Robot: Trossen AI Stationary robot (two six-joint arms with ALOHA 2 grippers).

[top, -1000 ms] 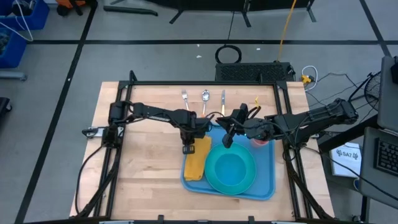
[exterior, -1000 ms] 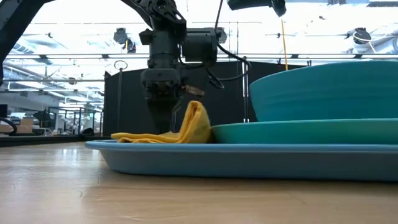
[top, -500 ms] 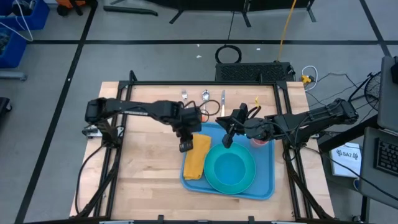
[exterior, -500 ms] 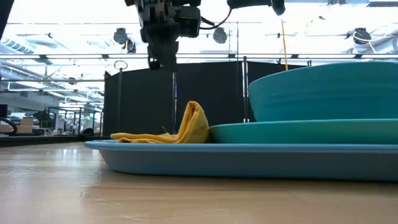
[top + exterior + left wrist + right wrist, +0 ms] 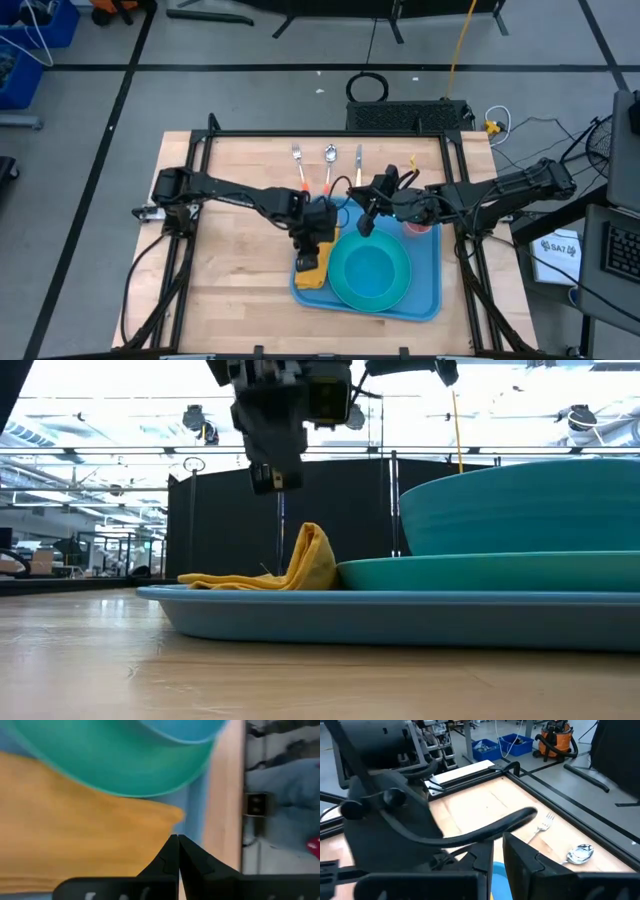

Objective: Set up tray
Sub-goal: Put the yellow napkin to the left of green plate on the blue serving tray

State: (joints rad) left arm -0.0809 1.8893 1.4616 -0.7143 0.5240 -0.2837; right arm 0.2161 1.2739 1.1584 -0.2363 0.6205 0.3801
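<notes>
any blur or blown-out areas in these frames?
Left wrist view: plate and yellow cloth smeared by blur, left hand sharp. Low view: ceiling lights blown out, tray rim clear. High view: even light.

Grey concrete floor [image 5: 250, 90] with dark tape lines around the light wooden table [image 5: 230, 290]. Blue bins [image 5: 30, 40] at the far left corner, orange vacuum [image 5: 555, 740] on the floor nearby. Yellow cable [image 5: 460, 40] running to a black mat [image 5: 408, 116] behind the table. Dark panel [image 5: 220, 520] beyond the table, bright ceiling lights [image 5: 120, 410] above, railing across the room.
</notes>
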